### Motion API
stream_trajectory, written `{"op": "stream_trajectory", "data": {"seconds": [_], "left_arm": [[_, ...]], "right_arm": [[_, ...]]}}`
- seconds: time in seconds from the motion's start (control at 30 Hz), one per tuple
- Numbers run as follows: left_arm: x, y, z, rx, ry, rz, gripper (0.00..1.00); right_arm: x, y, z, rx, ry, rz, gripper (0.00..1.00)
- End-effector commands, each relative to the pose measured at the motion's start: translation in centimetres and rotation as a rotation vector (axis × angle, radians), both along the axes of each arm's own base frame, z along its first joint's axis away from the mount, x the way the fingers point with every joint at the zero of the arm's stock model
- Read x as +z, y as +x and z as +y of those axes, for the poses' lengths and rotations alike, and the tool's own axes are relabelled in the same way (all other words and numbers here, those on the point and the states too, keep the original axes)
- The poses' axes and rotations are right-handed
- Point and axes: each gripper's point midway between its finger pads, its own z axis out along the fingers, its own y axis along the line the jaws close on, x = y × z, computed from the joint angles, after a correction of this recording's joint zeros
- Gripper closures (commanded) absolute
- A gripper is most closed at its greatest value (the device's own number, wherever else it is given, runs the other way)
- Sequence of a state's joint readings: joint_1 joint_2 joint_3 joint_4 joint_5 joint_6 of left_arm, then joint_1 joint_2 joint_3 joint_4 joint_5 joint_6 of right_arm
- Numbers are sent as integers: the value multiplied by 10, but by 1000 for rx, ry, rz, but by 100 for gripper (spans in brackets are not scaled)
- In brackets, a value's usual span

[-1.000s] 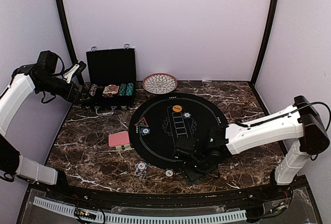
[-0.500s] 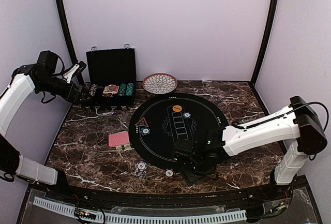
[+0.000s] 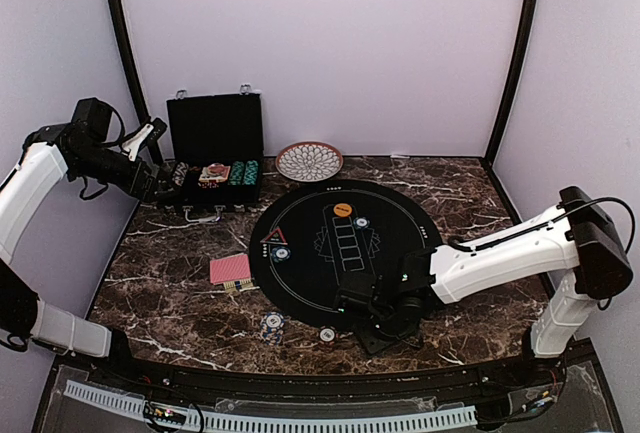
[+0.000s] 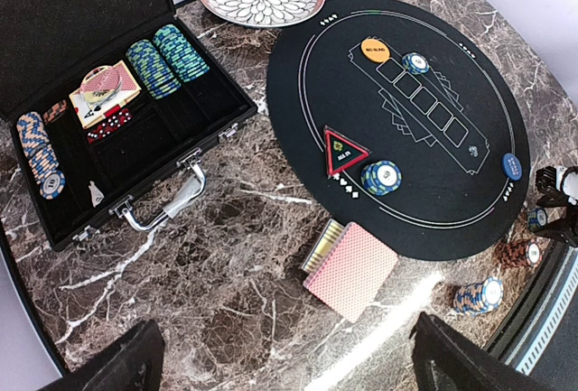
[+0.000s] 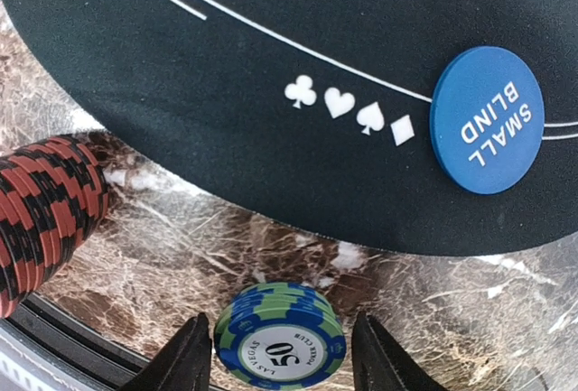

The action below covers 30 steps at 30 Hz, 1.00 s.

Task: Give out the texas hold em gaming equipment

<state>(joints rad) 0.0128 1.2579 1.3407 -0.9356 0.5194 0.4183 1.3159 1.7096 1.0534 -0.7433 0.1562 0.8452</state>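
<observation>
Marble table (image 3: 170, 293), black round mat (image 3: 400, 223).

Top view: I see my right gripper (image 3: 375, 321) low at the mat's near edge. The left gripper (image 3: 165, 190) is beside the black case (image 3: 215, 133). Red-backed cards (image 3: 231, 270) lie left of the mat.

Left wrist: fingers (image 4: 135, 364) wide apart, empty, above case and cards.

Right wrist: fingers (image 5: 185, 364) apart, straddling a green-blue 50 chip stack (image 5: 280, 337) on the marble. A blue button disc (image 5: 488, 120) is on the mat nearby.

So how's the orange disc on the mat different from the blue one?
The orange disc lies at the far end of the mat, heading the row of card outlines; the blue disc lies near its front edge, on the white line beside the suit symbols. The blue disc reads SMALL BLIND; the orange disc reads BIG BLIND. Both are round and flat.
</observation>
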Motion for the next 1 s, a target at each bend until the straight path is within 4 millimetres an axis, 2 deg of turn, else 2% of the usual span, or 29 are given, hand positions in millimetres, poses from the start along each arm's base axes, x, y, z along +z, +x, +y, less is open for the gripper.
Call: {"op": "stream_trajectory", "data": {"seconds": [0.0,0.3,0.57,0.67,0.8,0.97], "left_arm": [[8,-8,-4,-17,-9,-12,1],[8,-9,-4,-17,-7,-15,1],[7,-9,-4,-18,-9,-13,1],[8,-9,-4,-19,-9,-14,1],[8,-9,-4,-18,-10,-13,1],[6,-10,-4,-19,-12,-11,1]], "right_arm": [[-5,-3,2,10,-2,0,49],[-9,-4,1,13,-8,5,50],[1,-2,3,7,4,-8,68],[10,-2,5,8,13,-13,73],[28,2,4,8,12,-33,76],[54,15,6,-3,18,-89,80]]}}
